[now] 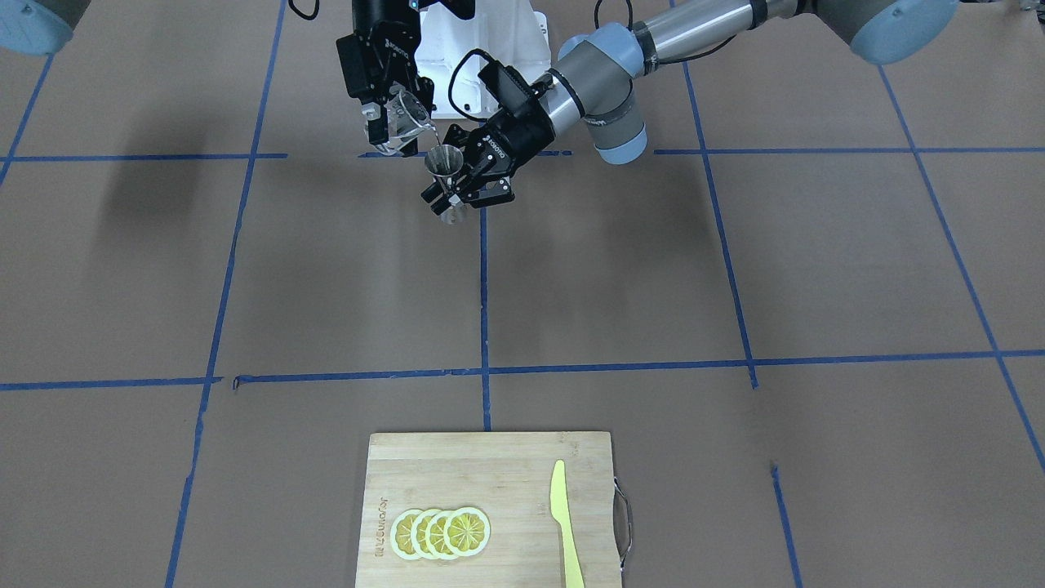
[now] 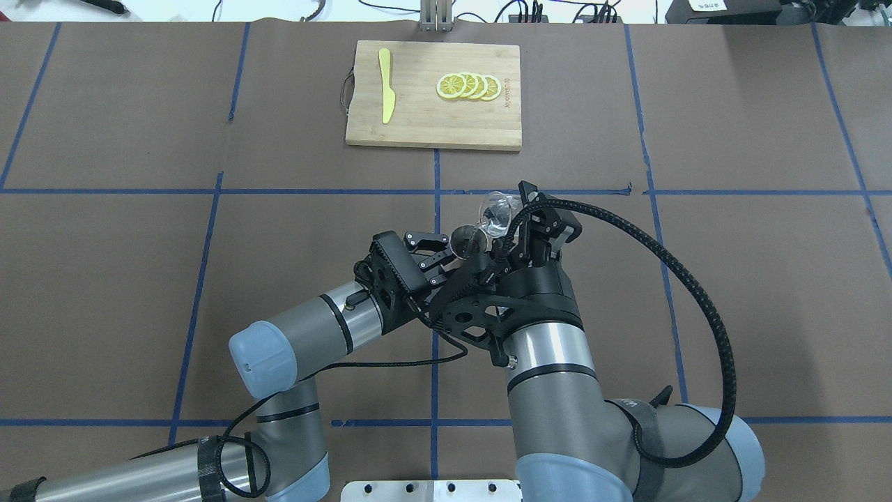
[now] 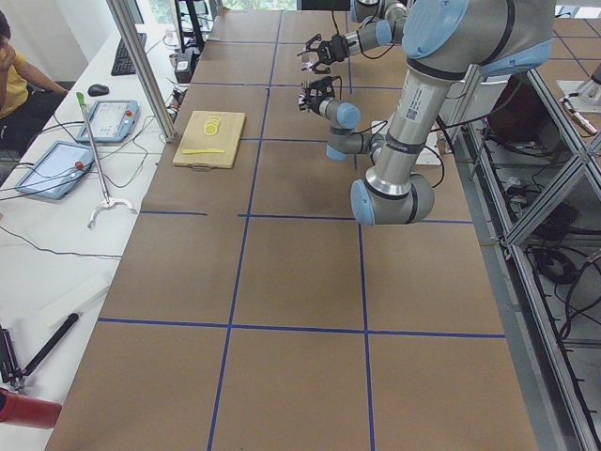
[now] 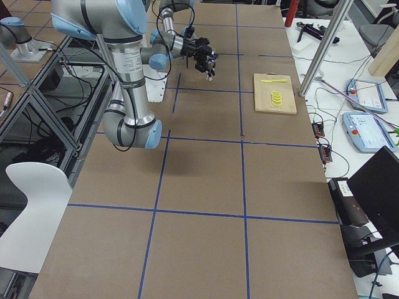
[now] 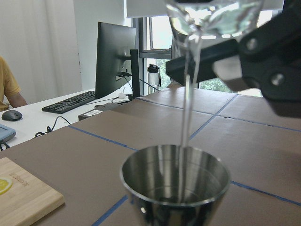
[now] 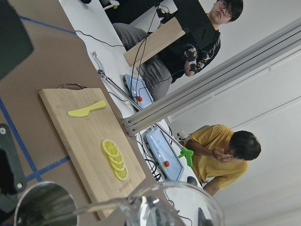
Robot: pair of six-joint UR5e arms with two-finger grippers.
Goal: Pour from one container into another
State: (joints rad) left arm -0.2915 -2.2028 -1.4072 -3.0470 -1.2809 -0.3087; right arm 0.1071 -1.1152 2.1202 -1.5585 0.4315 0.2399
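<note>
Pouring was under way above the table (image 2: 104, 279). The right gripper (image 1: 392, 122) was clamped on a tilted glass (image 1: 406, 121). The lip of the glass sat just over the mouth of the jigger (image 1: 445, 167). The left gripper (image 1: 453, 194) grasped the jigger at its waist, about upright. Both vessels hung in the air on the robot's side of the table. They were well apart from the board (image 1: 490, 465) at the far edge, which carried lemon slices (image 1: 441, 532) and a yellow knife (image 1: 563, 523).

To do this step well, the glass would likely need only a slow, small change of tilt, with the jigger held level and its mouth centred under the lip. The cup was small and could overflow quickly, so the pour should end early.

The left wrist view showed a thin stream (image 5: 186, 117) falling inside the jigger's rim, a little right of centre. The liquid level in the cup was hard to read there. The overhead view showed no stream and the front view a short one, but they did show how both arms met and how far the glass leaned. The right wrist view showed both rims close together, and two people seated beyond the table. The side views were too distant to show either grip.
</note>
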